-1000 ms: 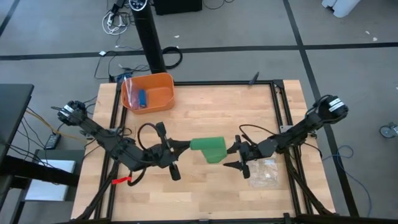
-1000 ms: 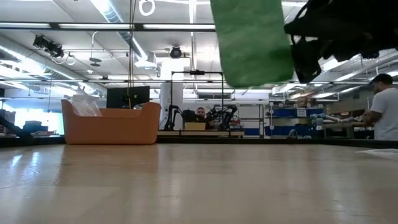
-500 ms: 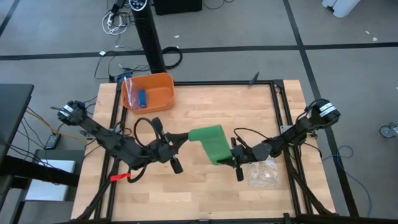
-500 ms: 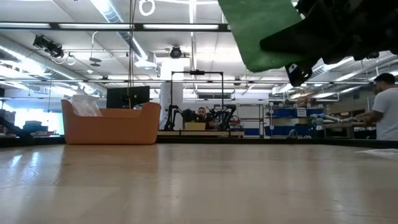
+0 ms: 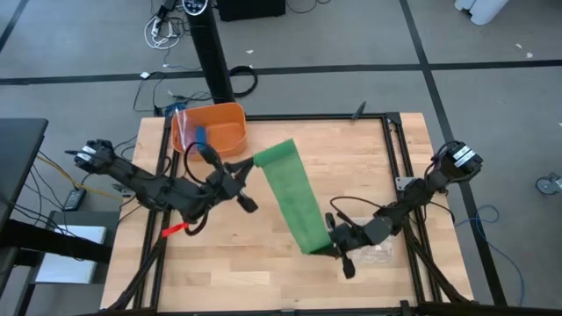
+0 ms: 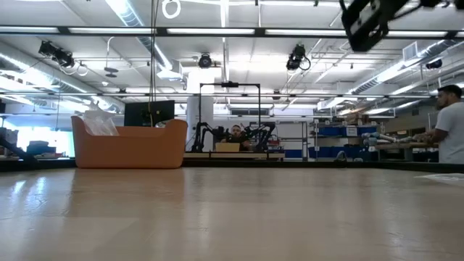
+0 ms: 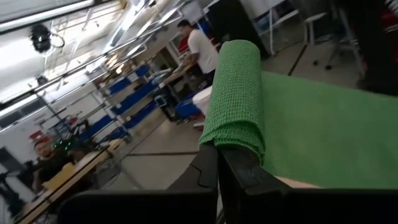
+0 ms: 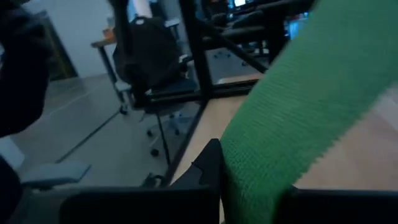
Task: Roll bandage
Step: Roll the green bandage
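The bright green bandage (image 5: 294, 200) is a long flat strip spread slantwise above the table's middle, held at both ends and clear of the wood. My left gripper (image 5: 251, 169) is shut on its far-left end, which is folded or rolled thick (image 7: 236, 93). My right gripper (image 5: 330, 246) is shut on its near-right end (image 8: 280, 124). In the low view only a dark part of one arm (image 6: 366, 22) shows at the top; the bandage is out of that view. My left gripper pinches the bandage's thick folded or rolled far end (image 7: 231, 138) between its two fingers, coming level from the table's left. That end is lifted clear and the strip runs away from it flat. My right gripper pinches the strip's near end (image 8: 249, 163) between its two fingers, coming from the table's right. How many layers it has, I cannot tell. The end is lifted clear and the strip runs up and away from the fingers, drawn out straight.
An orange bin (image 5: 224, 118) at the far left holds a small blue item (image 5: 200, 136) and clear plastic. A clear crinkled plastic bag (image 5: 373, 253) lies on the table just beside my right gripper. Bare wood lies at the near left and far right.
My left gripper has gone toward the far-left, toward the orange bin, and my right gripper toward the near edge. Between them the bandage has been drawn out from a short bunched piece into a long straight strip. It has risen out of the low view.
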{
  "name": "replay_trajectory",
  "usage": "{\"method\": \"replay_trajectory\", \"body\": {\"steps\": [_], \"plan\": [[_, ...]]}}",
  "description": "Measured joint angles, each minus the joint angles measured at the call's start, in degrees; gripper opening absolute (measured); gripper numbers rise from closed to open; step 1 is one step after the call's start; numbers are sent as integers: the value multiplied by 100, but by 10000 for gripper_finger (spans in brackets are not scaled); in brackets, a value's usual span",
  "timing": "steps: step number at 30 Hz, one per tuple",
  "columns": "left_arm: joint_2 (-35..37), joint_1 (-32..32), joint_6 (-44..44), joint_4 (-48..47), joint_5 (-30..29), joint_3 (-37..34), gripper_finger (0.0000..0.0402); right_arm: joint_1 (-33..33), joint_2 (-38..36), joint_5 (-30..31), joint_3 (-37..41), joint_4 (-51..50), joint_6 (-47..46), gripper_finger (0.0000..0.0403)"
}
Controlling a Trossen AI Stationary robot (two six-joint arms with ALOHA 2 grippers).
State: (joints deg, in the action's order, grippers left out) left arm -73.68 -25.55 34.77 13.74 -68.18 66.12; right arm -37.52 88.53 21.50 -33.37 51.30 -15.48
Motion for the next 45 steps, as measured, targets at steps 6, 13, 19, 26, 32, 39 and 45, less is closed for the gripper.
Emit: {"method": "replay_trajectory", "body": {"steps": [6,13,19,26,32,39,45], "plan": [[436,302,-370,18,-5,-944,1,-303,0,286,-965,-1498,292,1],[806,630,-1107,188,67,-2212,1,-411,0,466,-1957,-2660,762,1],[613,683,-1255,1053,414,-3076,1,-271,0,456,-2822,-3649,1247,0],[-124,665,-1708,1390,788,-3237,1,110,-2,455,-3932,-4677,1865,0],[-969,601,-1712,1829,1095,-3024,1,520,-4,447,-4697,-5368,2210,0],[-1853,443,-1615,1949,1372,-2418,1,1011,-4,447,-5192,-5854,2322,0],[-2325,199,-1122,1958,1377,-1877,1,1402,-51,447,-5297,-6026,2437,0]]}}
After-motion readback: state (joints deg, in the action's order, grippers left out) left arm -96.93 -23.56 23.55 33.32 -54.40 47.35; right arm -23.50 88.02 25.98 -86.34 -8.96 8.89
